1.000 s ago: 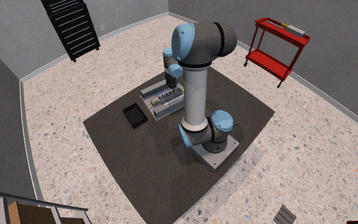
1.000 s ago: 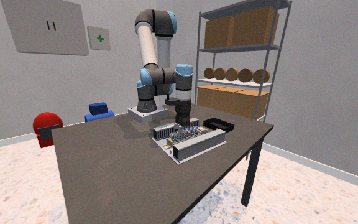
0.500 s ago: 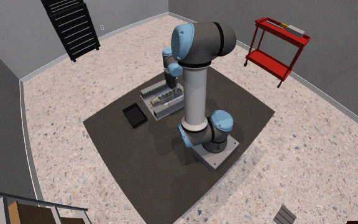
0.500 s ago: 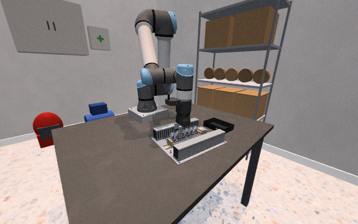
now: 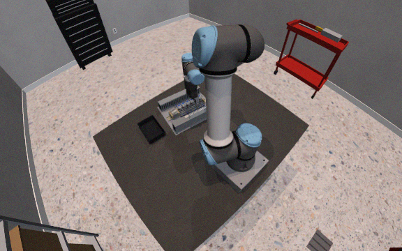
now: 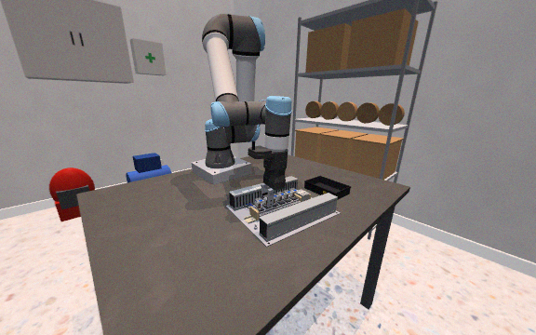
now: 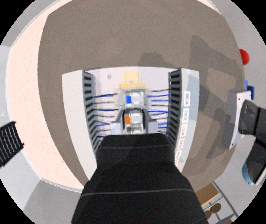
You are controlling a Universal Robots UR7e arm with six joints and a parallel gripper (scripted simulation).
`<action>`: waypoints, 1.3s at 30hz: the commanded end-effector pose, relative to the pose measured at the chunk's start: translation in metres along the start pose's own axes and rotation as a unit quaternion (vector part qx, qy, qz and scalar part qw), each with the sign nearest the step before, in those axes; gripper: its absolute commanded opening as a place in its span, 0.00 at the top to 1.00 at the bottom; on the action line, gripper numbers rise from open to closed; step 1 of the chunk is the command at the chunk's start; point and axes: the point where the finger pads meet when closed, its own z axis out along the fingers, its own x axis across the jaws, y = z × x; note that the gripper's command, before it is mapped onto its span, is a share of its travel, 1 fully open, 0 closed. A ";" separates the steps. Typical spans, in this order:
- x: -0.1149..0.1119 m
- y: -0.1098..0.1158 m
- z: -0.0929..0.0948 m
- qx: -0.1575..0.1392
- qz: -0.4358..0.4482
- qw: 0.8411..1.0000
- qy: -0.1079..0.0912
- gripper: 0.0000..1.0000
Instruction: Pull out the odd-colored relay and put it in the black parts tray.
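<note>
The relay with the orange button (image 7: 128,120) stands in the row on the panel, in front of a relay with a blue button (image 7: 129,99). My gripper (image 5: 197,100) (image 6: 269,197) (image 7: 133,115) points down, shut on the orange-button relay, with a grey finger on each side of it. Whether its base is seated or slightly lifted is hidden. The grey relay panel (image 5: 165,116) (image 6: 246,221) (image 7: 154,80) looks flat on the table. The black parts tray (image 5: 158,137) (image 6: 314,188) lies beside the panel and looks empty.
Slotted wire ducts (image 5: 191,120) (image 6: 298,216) run along both long sides of the relay row, with blue and dark wires between. A beige end block (image 7: 131,80) stands beyond the blue-button relay. The robot base (image 5: 241,171) (image 6: 220,169) is on the same table.
</note>
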 end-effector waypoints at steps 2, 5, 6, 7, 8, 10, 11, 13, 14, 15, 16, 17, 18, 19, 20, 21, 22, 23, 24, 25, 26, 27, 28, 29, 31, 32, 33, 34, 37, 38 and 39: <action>-0.001 0.000 -0.001 0.001 0.000 1.000 0.010 1.00; -0.001 0.000 -0.001 0.001 0.000 1.000 0.012 1.00; -0.001 0.000 -0.001 0.001 0.000 1.000 0.012 1.00; -0.001 0.000 -0.001 0.001 0.000 1.000 0.012 1.00; -0.001 0.000 -0.001 0.001 0.000 1.000 0.012 1.00; -0.001 0.000 -0.001 0.001 0.000 1.000 0.012 1.00; -0.001 0.000 -0.001 0.001 0.000 1.000 0.012 1.00; -0.002 0.000 -0.001 0.001 0.000 1.000 0.014 1.00; -0.002 0.000 -0.001 0.001 0.000 1.000 0.016 1.00; -0.002 0.000 -0.001 0.001 0.000 1.000 0.017 1.00; -0.002 0.000 -0.001 0.001 0.000 1.000 0.019 1.00; -0.002 0.000 -0.001 0.001 0.000 1.000 0.021 1.00; -0.002 0.000 -0.001 0.001 0.000 1.000 0.022 1.00; -0.002 0.000 -0.001 0.001 0.000 1.000 0.023 1.00; -0.002 0.000 -0.001 0.001 0.000 1.000 0.024 1.00; -0.002 0.000 -0.001 0.001 0.000 1.000 0.025 1.00; -0.002 0.000 -0.001 0.001 0.000 1.000 0.025 1.00; -0.002 0.000 -0.001 0.001 0.000 1.000 0.025 1.00; -0.002 0.000 -0.001 0.001 0.000 1.000 0.025 1.00; -0.002 0.000 -0.001 0.001 0.000 1.000 0.025 1.00; -0.002 0.000 -0.001 0.001 0.000 1.000 0.025 1.00; -0.002 0.000 -0.001 0.001 0.000 1.000 0.025 1.00; -0.002 0.000 -0.001 0.001 0.000 1.000 0.025 1.00; -0.002 0.000 -0.001 0.001 0.000 1.000 0.025 1.00; -0.002 0.000 -0.001 0.001 0.000 1.000 0.025 1.00; -0.002 0.000 -0.001 0.001 0.000 1.000 0.026 1.00; -0.002 0.000 -0.001 0.001 0.000 1.000 0.026 1.00; -0.002 0.000 -0.001 0.001 0.000 1.000 0.026 1.00; -0.002 0.000 -0.001 0.001 0.000 1.000 0.026 1.00; -0.002 0.000 -0.001 0.001 0.000 1.000 0.027 1.00; -0.002 0.000 -0.001 0.001 0.000 1.000 0.027 1.00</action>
